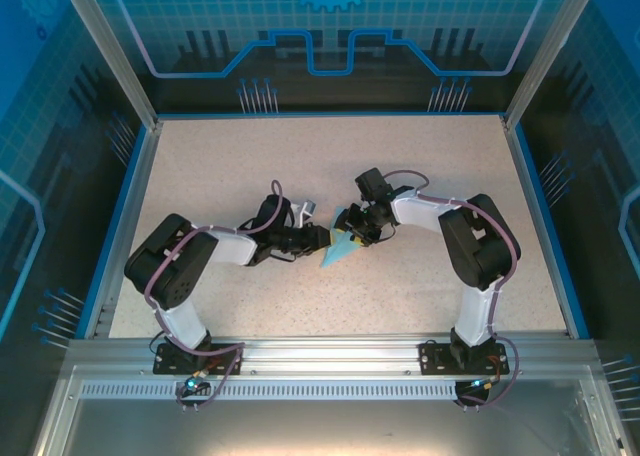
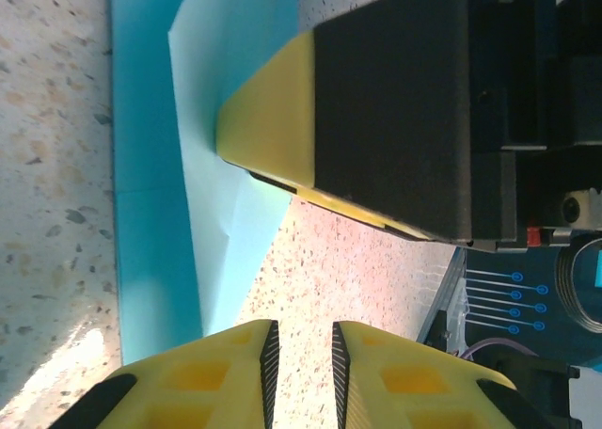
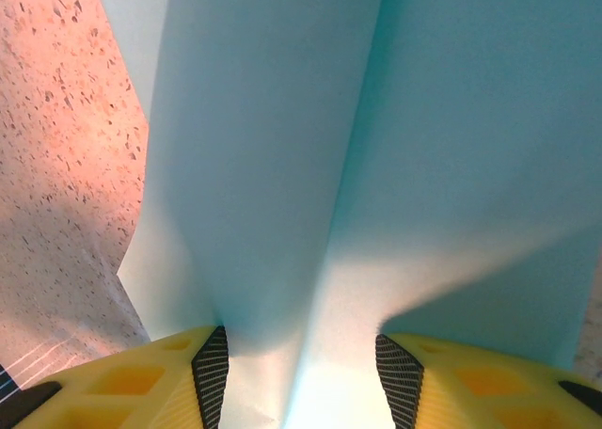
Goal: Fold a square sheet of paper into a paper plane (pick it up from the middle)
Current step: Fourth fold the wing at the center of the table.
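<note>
The paper plane (image 1: 338,248) is a pale-blue sheet folded into a narrow pointed shape, lying flat mid-table with its tip toward the near left. In the right wrist view its centre crease (image 3: 353,194) runs between the fingers. My right gripper (image 3: 301,340) is open, its jaws wide apart and straddling the crease, low over the paper. In the left wrist view a right fingertip (image 2: 273,119) rests on the paper (image 2: 150,166). My left gripper (image 2: 306,330) is open by a narrow gap over bare table, just beside the paper's edge, with nothing between its fingers.
The speckled tabletop (image 1: 300,166) is bounded by blue rails and the aluminium frame (image 1: 330,361) at the near edge. Both arms meet at the centre, left gripper (image 1: 320,238) and right gripper (image 1: 362,230) close together.
</note>
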Controlling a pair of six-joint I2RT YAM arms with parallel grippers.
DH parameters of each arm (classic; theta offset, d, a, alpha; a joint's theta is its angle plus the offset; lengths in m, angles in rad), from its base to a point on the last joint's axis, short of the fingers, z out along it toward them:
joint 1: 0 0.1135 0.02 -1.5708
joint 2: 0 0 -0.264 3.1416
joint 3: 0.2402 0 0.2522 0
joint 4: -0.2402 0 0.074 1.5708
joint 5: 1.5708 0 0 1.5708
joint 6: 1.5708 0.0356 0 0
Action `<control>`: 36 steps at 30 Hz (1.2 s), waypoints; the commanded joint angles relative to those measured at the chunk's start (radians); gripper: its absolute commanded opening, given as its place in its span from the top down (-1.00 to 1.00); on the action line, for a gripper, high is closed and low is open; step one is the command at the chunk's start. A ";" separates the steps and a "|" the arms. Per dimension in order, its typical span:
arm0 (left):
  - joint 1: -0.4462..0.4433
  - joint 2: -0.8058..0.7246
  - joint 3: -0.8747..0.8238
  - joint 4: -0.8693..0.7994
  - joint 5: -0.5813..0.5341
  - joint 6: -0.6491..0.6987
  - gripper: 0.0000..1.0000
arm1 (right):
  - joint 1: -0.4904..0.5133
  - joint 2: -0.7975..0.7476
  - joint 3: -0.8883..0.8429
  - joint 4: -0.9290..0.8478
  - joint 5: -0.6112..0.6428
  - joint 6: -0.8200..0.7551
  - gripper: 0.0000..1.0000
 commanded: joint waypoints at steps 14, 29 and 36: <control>-0.022 0.047 0.058 -0.127 -0.054 0.095 0.50 | -0.001 0.089 -0.042 -0.179 0.161 0.035 -0.03; -0.022 0.070 0.072 -0.144 -0.071 0.091 0.56 | 0.002 0.108 -0.032 -0.210 0.199 0.026 0.05; -0.009 0.023 0.064 -0.111 -0.071 0.040 0.37 | 0.008 0.121 -0.028 -0.224 0.233 0.026 0.11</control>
